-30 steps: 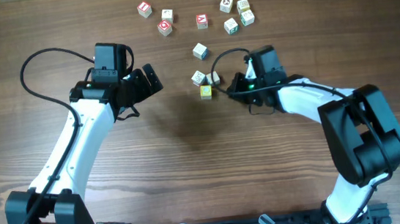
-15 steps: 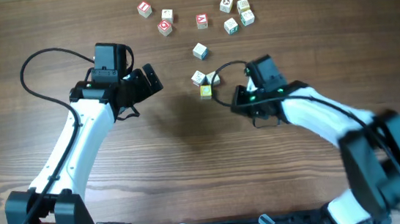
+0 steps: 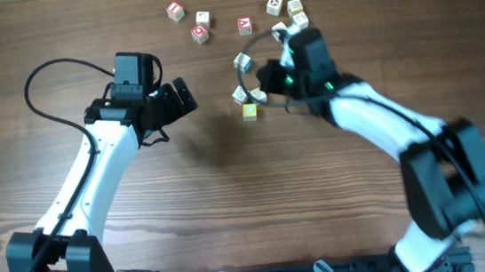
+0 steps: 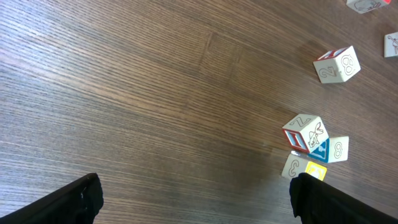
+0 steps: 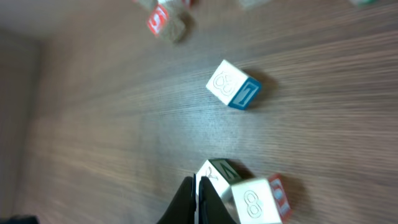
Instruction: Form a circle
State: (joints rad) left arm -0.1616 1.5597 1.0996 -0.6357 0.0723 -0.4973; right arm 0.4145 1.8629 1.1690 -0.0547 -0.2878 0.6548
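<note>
Cubes (image 3: 241, 94) lie clustered toward the far edge of the tabletop (image 3: 231, 200), no ring yet; my clenched, empty right gripper (image 5: 197, 186) is the nearer one, its height over them unclear, while my left gripper (image 3: 183, 95) hangs wide open to their left.

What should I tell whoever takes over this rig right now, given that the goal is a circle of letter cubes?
The left gripper is open and empty, hovering to the left of the cubes.
The right gripper is shut and holds nothing. I cannot tell how far its tips are from the small cluster, or whether they touch it.
The small cluster is three cubes bunched together, one of them yellow. A lone cube sits just beyond it, and the other cubes are scattered farther from the arms.
Done: no ring yet.
Left: almost everything. The cubes need gathering and spacing into a circle.
</note>
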